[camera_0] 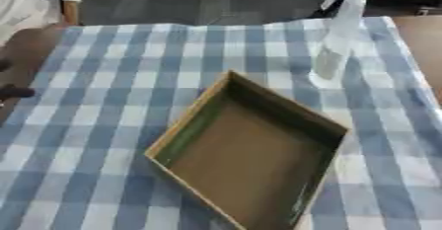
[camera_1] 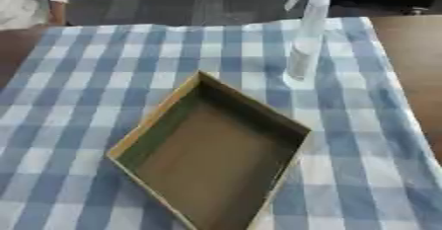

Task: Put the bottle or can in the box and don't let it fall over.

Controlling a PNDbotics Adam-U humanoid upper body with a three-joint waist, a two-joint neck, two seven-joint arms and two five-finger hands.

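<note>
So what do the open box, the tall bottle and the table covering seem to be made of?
The shallow brown box looks like matt cardboard, with thin, pale cut edges. The tall clear bottle is probably plastic: see-through, with a faint sheen. The blue-and-white checked cloth seems a woven fabric, matt and soft-lying.

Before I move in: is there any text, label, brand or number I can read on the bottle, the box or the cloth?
None can be read.
Clear bottle: standing upright on the cloth behind the box; no label or print can be made out, it is too blurred to tell.
Open cardboard box: plain brown inside, greenish inner wall, no writing seen.
Blue and white checked tablecloth: pattern only, no words.
Neither robot hand is in view.
</note>
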